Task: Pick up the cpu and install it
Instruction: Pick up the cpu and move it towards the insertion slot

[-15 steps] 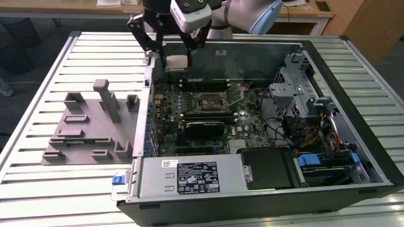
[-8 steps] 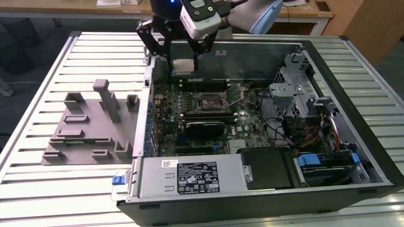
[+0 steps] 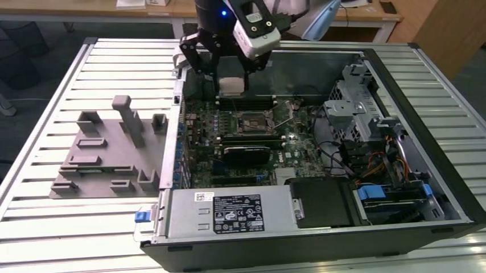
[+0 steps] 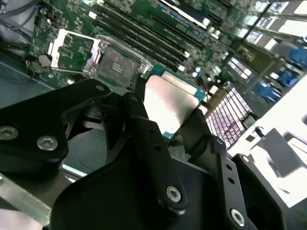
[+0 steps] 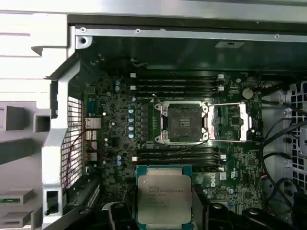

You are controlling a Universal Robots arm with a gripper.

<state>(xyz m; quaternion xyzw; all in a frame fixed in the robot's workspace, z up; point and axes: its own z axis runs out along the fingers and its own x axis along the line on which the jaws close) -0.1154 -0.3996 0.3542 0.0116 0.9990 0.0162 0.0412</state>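
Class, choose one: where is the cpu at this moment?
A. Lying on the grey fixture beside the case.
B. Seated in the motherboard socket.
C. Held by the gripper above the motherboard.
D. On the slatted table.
C: the cpu is clamped in the gripper above the motherboard, and the socket is open and empty.

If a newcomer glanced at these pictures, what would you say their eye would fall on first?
Most likely the shiny cpu, clamped between the arm's black jaws above the green motherboard of the open computer case. Next, the empty socket, its metal frame flipped open, mid-board. In the exterior view, a grey fixture lies on the slatted table at that view's left.
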